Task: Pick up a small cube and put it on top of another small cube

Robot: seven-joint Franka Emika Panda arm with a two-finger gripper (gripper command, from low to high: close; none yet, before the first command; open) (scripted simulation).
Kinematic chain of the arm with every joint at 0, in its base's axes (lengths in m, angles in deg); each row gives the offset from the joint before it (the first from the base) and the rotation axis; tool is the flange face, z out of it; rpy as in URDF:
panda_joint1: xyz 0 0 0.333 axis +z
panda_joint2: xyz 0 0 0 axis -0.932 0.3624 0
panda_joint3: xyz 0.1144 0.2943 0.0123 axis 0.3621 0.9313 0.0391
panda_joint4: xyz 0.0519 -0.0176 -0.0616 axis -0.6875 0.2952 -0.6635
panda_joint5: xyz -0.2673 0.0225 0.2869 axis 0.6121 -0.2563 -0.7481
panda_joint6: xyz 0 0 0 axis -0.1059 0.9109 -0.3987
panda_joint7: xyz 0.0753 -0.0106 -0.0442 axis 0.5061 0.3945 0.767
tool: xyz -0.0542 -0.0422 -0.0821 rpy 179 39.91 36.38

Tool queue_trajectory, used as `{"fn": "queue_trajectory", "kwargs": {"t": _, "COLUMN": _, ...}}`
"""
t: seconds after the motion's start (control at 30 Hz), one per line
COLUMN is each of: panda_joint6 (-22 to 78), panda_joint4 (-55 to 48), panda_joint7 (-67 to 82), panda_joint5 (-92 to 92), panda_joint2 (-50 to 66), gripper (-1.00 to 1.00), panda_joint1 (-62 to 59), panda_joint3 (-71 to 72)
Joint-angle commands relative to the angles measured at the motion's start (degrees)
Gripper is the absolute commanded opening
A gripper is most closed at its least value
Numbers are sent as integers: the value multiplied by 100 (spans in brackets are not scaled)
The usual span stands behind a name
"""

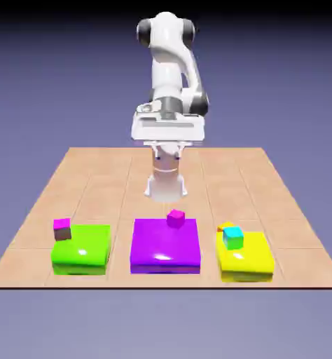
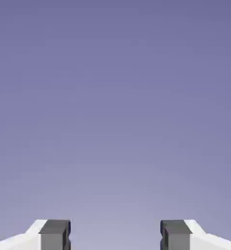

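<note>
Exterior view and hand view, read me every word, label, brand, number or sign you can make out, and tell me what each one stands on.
None: no readable text shows in either view.
The white robot arm, the green, purple and yellow blocks and the small cubes show no lettering.

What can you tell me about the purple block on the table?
The purple block is a wide, low slab with a squarish top, a plain glossy surface and a bright spot of light on it. It lies flat near the table's front edge, between the green block and the yellow block, apart from both. A small magenta cube shows at its far edge; whether it rests on it or just behind, I can't tell.
</note>
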Motion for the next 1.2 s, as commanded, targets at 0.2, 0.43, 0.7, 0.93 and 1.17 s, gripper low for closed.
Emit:
{"fn": "queue_trajectory", "kwargs": {"t": 0.2, "panda_joint6": -493, "panda_joint4": 291, "panda_joint7": 509, "panda_joint5": -848, "panda_joint2": 1454, "gripper": 0, "panda_joint1": 1100, "panda_joint3": 509}}
{"fn": "queue_trajectory", "kwargs": {"t": 0.43, "panda_joint6": -986, "panda_joint4": 581, "panda_joint7": 1018, "panda_joint5": -1695, "panda_joint2": 2907, "gripper": 0, "panda_joint1": 2200, "panda_joint3": 1018}}
{"fn": "queue_trajectory", "kwargs": {"t": 0.7, "panda_joint6": -1961, "panda_joint4": 273, "panda_joint7": 1142, "panda_joint5": -1732, "panda_joint2": 4568, "gripper": 0, "panda_joint1": 2377, "panda_joint3": 1213}}
{"fn": "queue_trajectory", "kwargs": {"t": 0.93, "panda_joint6": -2280, "panda_joint4": 119, "panda_joint7": 1130, "panda_joint5": -1646, "panda_joint2": 5038, "gripper": -100, "panda_joint1": 2316, "panda_joint3": 1228}}
{"fn": "queue_trajectory", "kwargs": {"t": 1.17, "panda_joint6": -1296, "panda_joint4": 594, "panda_joint7": 1168, "panda_joint5": -1911, "panda_joint2": 3586, "gripper": -100, "panda_joint1": 2505, "panda_joint3": 1181}}
